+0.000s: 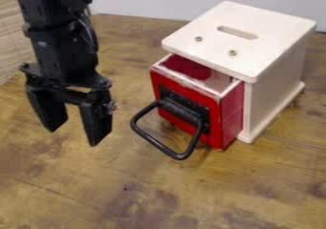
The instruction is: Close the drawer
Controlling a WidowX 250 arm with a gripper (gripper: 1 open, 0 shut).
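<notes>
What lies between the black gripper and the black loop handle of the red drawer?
Only bare wooden tabletop shows between gripper and handle in the camera view.

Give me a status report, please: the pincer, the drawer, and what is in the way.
Pincer open, off to the drawer's handle side. Drawer partly out of cabinet. Nothing seen blocking it.

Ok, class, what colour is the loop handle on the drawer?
Black; the handle shows best in the camera view, the only one.
</notes>
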